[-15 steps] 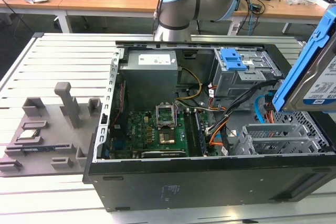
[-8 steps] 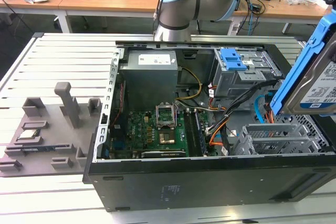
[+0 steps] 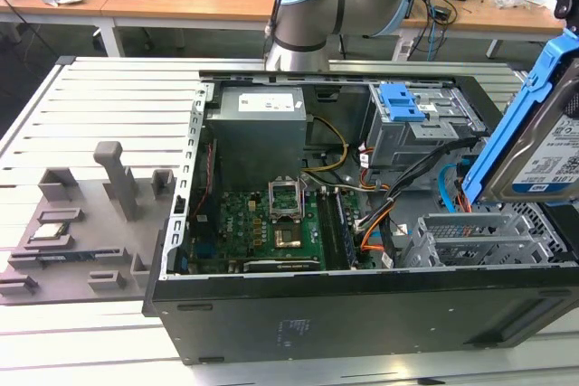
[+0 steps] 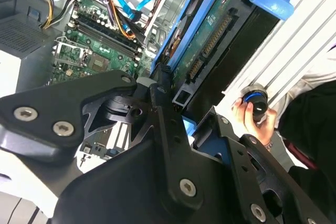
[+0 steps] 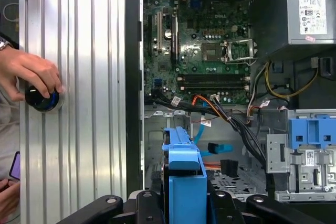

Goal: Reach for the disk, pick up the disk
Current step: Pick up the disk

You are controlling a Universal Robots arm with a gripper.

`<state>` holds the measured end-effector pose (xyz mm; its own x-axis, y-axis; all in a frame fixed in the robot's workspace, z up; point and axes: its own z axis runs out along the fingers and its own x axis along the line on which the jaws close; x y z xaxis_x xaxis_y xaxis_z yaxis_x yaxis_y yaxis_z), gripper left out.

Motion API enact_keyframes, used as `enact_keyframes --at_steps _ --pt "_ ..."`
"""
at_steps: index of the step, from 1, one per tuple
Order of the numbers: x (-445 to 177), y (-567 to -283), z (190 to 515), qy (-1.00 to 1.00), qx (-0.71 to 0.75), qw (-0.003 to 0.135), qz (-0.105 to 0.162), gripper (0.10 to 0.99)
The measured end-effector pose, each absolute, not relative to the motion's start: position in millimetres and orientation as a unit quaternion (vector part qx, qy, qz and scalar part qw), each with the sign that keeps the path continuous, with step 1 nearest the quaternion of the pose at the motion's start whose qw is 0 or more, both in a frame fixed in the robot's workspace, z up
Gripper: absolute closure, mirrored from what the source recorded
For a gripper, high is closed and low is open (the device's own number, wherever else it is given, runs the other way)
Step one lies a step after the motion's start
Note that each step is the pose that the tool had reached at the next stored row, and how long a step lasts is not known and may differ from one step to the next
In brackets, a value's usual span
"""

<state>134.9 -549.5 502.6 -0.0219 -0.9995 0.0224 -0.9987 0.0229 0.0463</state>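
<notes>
Disk (image 3: 543,146): pinched in claw (image 5: 186,203), lifted above case (image 3: 362,305); keep grip square, clear cables (image 5: 231,124) below claw.

A rectangular silver metal hard disk (image 3: 552,155) with a white-and-blue label and a blue plastic side rail hangs tilted above the open computer case at the exterior view's right, lifted clear of the drive bay. In the second wrist view the disk (image 4: 210,40) shows its green circuit-board underside; in the first wrist view its blue rail (image 5: 185,182) stands edge-on.
</notes>
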Motion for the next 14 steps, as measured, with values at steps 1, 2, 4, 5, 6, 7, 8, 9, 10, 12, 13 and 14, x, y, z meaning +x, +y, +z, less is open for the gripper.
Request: enact_keyframes --at_steps 1,2,4,5,6,7,8,9,10,12,13,14 --pt "134.8 -549.5 500.5 -0.715 0.699 0.024 -0.009 0.722" --pt "134.8 -549.5 497.8 -0.715 0.699 0.024 -0.009 0.722" --pt "134.8 -549.5 495.5 -0.715 0.699 0.024 -0.009 0.722" --pt "134.8 -549.5 494.6 -0.715 0.699 0.024 -0.009 0.722" --pt "134.8 -549.5 492.3 -0.715 0.699 0.024 -0.009 0.722" --pt "134.8 -549.5 490.8 -0.715 0.699 0.024 -0.009 0.722" --pt "134.8 -549.5 489.7 -0.715 0.699 0.024 -0.009 0.722" --pt "134.8 -549.5 488.4 -0.715 0.699 0.024 -0.009 0.722" --pt "134.8 -549.5 487.0 -0.715 0.699 0.024 -0.009 0.722" --pt "134.8 -549.5 484.1 -0.715 0.699 0.024 -0.009 0.722" --pt "134.9 -549.4 483.1 -0.715 0.699 0.024 -0.009 0.722" --pt "134.8 -549.2 480.9 -0.715 0.699 0.024 -0.009 0.722"
